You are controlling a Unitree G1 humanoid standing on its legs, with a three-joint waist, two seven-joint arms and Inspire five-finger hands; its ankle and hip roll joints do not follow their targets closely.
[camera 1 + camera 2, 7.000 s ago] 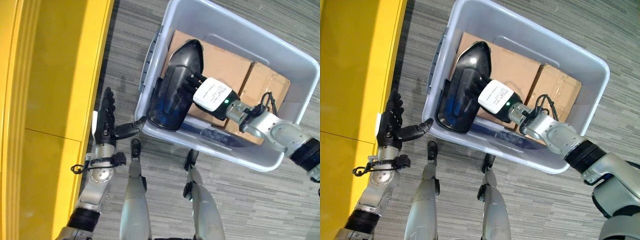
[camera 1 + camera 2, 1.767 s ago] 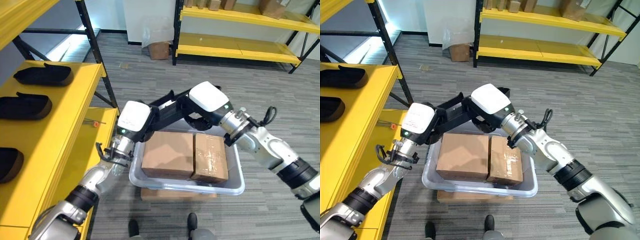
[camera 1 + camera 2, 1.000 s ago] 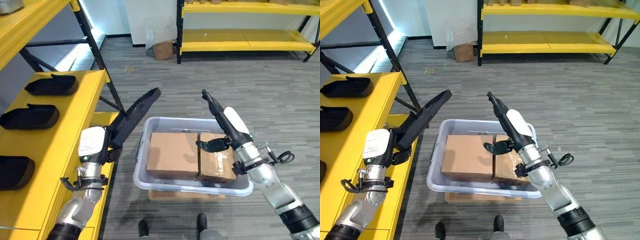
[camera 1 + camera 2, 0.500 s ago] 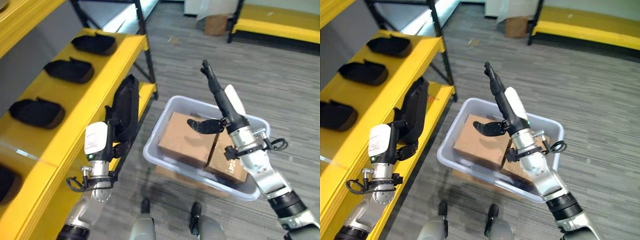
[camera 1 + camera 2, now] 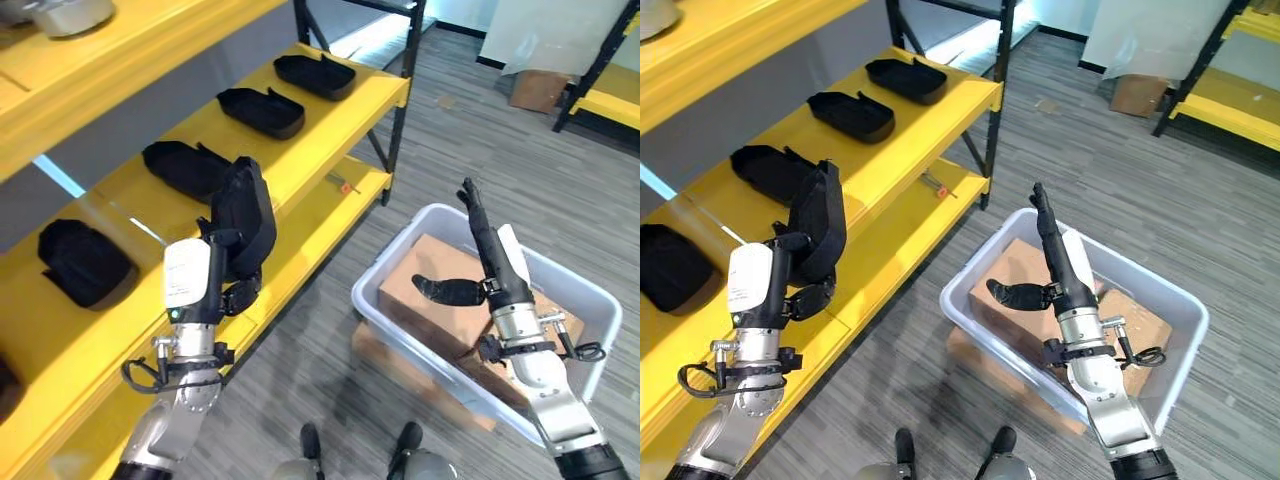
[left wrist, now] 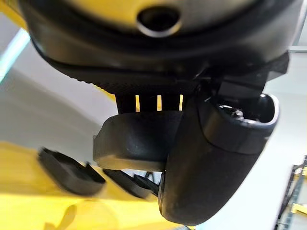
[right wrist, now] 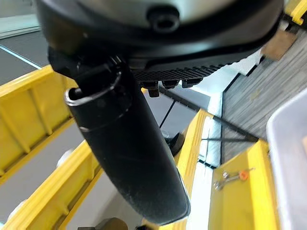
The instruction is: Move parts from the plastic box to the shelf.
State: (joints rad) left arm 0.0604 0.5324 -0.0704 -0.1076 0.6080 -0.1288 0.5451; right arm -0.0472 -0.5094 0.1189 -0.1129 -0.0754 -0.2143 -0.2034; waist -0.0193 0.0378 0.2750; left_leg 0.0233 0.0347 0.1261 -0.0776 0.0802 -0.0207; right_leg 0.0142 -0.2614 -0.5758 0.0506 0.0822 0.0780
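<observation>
My left hand (image 5: 190, 285) is shut on a black moulded part (image 5: 245, 215), holding it upright just in front of the yellow shelf (image 5: 330, 120). The left wrist view shows the thumb (image 6: 211, 158) curled against it. Several similar black parts (image 5: 262, 110) lie in a row on the middle board. My right hand (image 5: 497, 262) is open with straight fingers pointing up and holds nothing; it stands above the grey plastic box (image 5: 395, 250). The box sits on the floor and contains two brown cartons (image 5: 425, 275).
A lower shelf board (image 5: 300, 235) carries a small orange-tipped tool (image 5: 345, 185). An upper board (image 5: 150, 40) overhangs the row of parts. A carton (image 5: 535, 90) and a second yellow rack (image 5: 605, 100) stand at the back right. Flat cardboard (image 5: 385, 350) lies under the plastic box.
The camera has swung left toward the shelf. The part, tilted out over the box earlier, now stands upright by the shelf in my left hand. My right hand stays open.
</observation>
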